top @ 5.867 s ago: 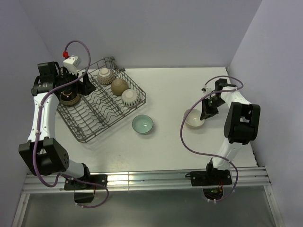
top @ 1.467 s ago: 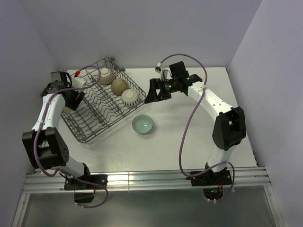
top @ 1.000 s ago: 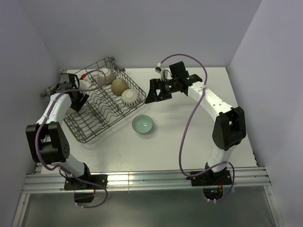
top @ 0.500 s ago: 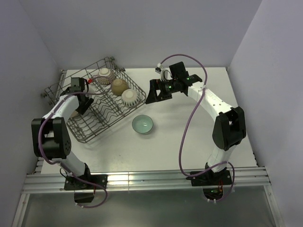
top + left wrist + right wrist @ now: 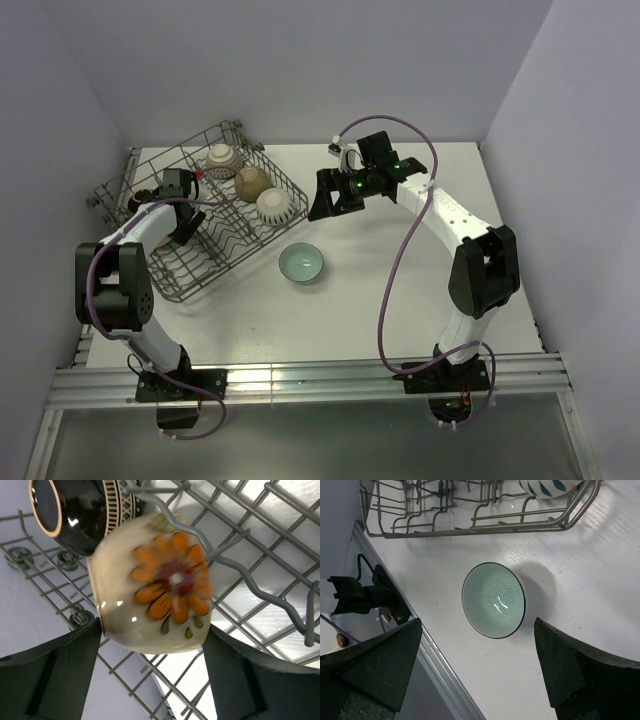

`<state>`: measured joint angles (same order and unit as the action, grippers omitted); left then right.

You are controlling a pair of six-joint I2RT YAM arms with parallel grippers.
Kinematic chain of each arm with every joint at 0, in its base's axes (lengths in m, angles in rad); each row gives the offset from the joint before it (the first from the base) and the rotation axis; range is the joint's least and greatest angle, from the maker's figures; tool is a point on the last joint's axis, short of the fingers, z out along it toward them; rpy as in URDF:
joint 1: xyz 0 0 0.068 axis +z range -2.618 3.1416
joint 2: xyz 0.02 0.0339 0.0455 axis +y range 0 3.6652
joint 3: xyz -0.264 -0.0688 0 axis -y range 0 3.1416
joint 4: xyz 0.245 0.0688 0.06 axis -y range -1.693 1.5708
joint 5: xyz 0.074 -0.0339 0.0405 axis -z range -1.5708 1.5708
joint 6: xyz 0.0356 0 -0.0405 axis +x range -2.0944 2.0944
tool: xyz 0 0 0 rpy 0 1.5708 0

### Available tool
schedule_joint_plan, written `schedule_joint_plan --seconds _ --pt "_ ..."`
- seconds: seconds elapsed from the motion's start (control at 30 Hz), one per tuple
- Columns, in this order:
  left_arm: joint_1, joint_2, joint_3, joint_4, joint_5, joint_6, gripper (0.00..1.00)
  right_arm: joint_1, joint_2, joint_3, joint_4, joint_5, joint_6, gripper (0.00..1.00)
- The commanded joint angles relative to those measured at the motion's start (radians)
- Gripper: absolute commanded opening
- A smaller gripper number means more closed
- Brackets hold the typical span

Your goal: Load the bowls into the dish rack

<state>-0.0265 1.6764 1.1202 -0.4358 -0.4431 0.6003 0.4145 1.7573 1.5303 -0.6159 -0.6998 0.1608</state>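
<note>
The dish rack (image 5: 232, 260) stands at the table's back left. A white patterned bowl (image 5: 220, 155), a tan bowl (image 5: 251, 181) and a white bowl (image 5: 272, 205) sit in its right half. My left gripper (image 5: 183, 220) reaches into the left half. In the left wrist view its jaws (image 5: 152, 630) stand open, just wider than a cream bowl with an orange flower (image 5: 155, 585) lying among the rack wires (image 5: 260, 595) beside a black bowl (image 5: 75, 515). A teal bowl (image 5: 301, 262) rests on the table. My right gripper (image 5: 322, 197) hovers open above it (image 5: 477, 630), empty, over the teal bowl (image 5: 494, 600).
The rack's near rim (image 5: 485, 527) runs along the top of the right wrist view. The table's front edge (image 5: 427, 655) and the left arm's base (image 5: 360, 600) lie beyond the teal bowl. Walls close in on the left, back and right.
My left gripper has come down over the rack's left half, and its jaws have widened around the flower bowl. The right arm has risen, moved left and opened its gripper.
</note>
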Motion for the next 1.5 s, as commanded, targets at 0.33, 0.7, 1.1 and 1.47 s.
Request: schedule_joint_plan --seconds 0.33,0.7,1.1,1.47 --pt "-0.007 -0.015 0.024 -0.044 0.029 -0.056 0.95 -0.005 -0.025 0.008 -0.012 0.008 -0.024 1.0" --pt "-0.01 0.002 -0.002 -0.02 0.023 -0.082 0.98 -0.006 -0.024 0.011 -0.018 0.006 -0.027 1.0" --pt "-0.004 0.009 -0.007 0.101 -0.052 -0.094 0.99 -0.011 -0.038 -0.001 -0.022 0.013 -0.041 1.0" --pt "-0.004 -0.084 0.065 -0.058 0.137 -0.134 0.99 -0.008 -0.042 -0.039 -0.05 0.02 -0.089 0.94"
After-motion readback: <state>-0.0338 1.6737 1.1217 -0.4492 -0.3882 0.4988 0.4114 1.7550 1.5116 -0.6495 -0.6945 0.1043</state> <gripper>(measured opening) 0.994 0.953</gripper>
